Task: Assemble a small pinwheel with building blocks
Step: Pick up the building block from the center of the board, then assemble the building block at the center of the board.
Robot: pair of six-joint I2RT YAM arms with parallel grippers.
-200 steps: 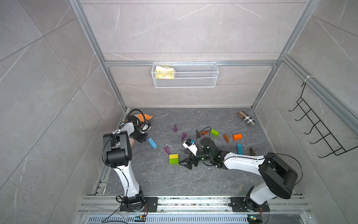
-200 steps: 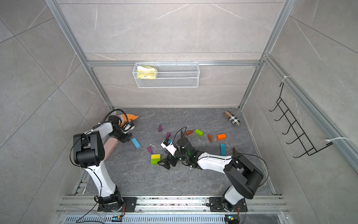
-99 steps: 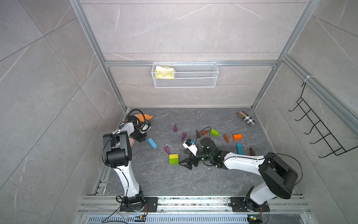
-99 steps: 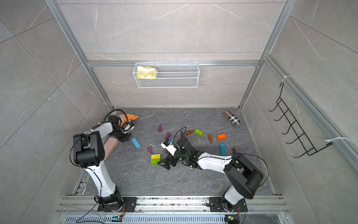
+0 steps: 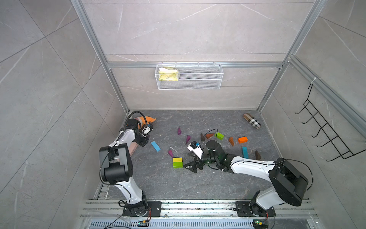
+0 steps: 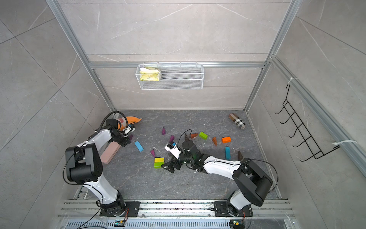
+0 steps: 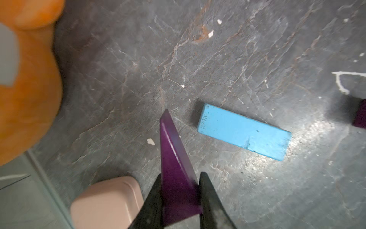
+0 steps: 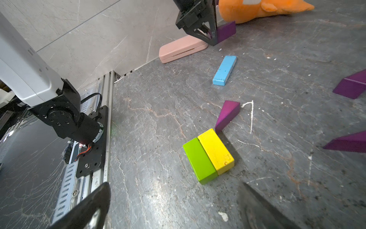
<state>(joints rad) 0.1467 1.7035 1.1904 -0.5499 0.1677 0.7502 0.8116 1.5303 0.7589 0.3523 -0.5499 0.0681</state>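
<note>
Left claw [image 7: 180, 176] clamping purple wedge [image 7: 174, 158] at thick end, tip pointing ahead, low over floor. Light-blue bar [image 7: 243, 131] lying just ahead of it, pink case [image 7: 107, 202] sitting beside. Right claw [image 8: 174, 184] hovering spread wide, gripping nothing. Yellow block [image 8: 215, 151] and green block [image 8: 200, 160] lying touching side by side just ahead of its jaws, second purple wedge [image 8: 227, 113] waiting just beyond. Pinwheel appearing barely begun: only that pair joined; wedges, bars, orange brick [image 5: 242, 139] lying scattered, all needing placing.

light: bright, even | glare: floor [image 7: 309, 126] sheen | blur: plush fish [image 7: 25, 89], left-wrist edges
</note>
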